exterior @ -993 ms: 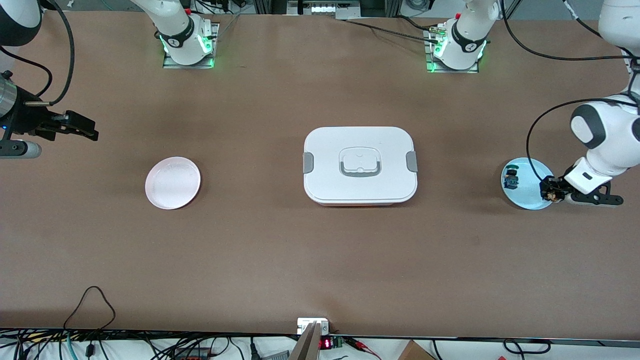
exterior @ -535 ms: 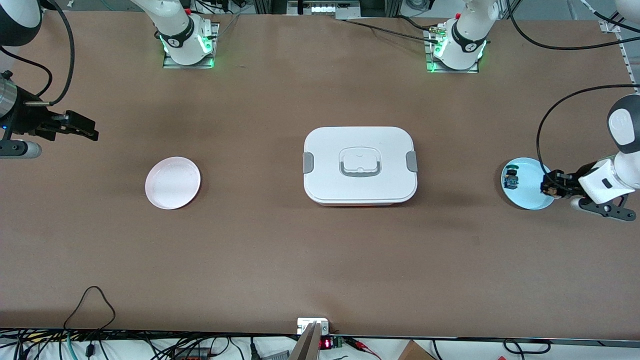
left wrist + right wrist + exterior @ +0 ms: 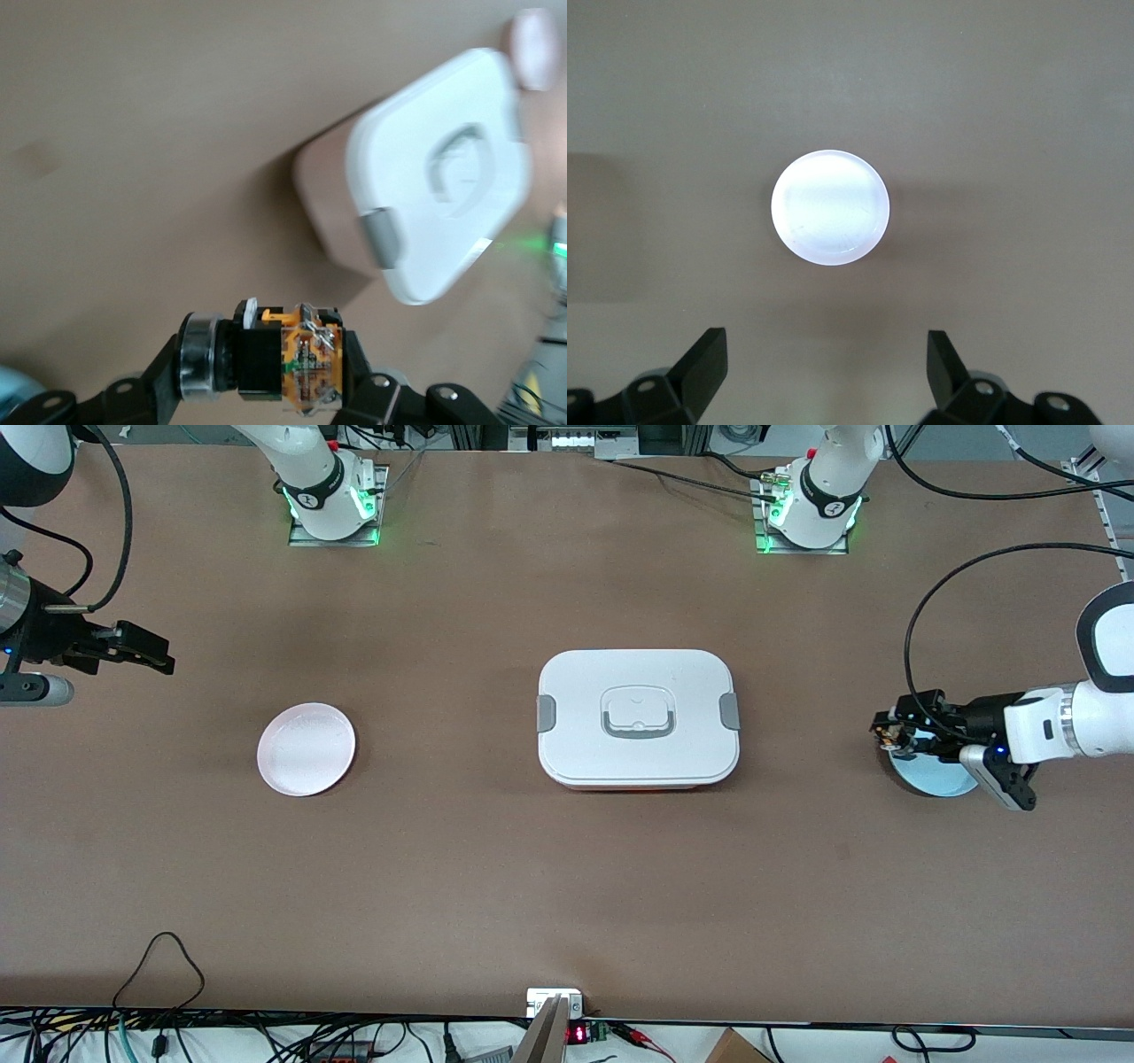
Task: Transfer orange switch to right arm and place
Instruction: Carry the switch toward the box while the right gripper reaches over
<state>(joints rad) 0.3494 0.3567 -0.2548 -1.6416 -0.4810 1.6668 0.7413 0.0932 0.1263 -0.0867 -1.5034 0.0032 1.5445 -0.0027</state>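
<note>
The orange switch (image 3: 883,731), a small black part with an orange body, is clamped between the fingers of my left gripper (image 3: 889,732). In the left wrist view the switch (image 3: 306,367) lies crosswise in the shut gripper (image 3: 276,370), its silver ring at one end. The gripper points mostly down over the edge of a light blue plate (image 3: 937,776) at the left arm's end of the table. My right gripper (image 3: 149,653) waits in the air at the right arm's end, open and empty (image 3: 826,363).
A white lidded box (image 3: 638,717) with grey clips sits mid-table; the left wrist view shows the box (image 3: 443,168) too. A pale pink plate (image 3: 306,748) lies toward the right arm's end and fills the middle of the right wrist view as a pale plate (image 3: 830,206).
My left gripper has swung from the blue plate's outer edge across it toward the box, rising and turning with the switch held. The right arm has not moved.
</note>
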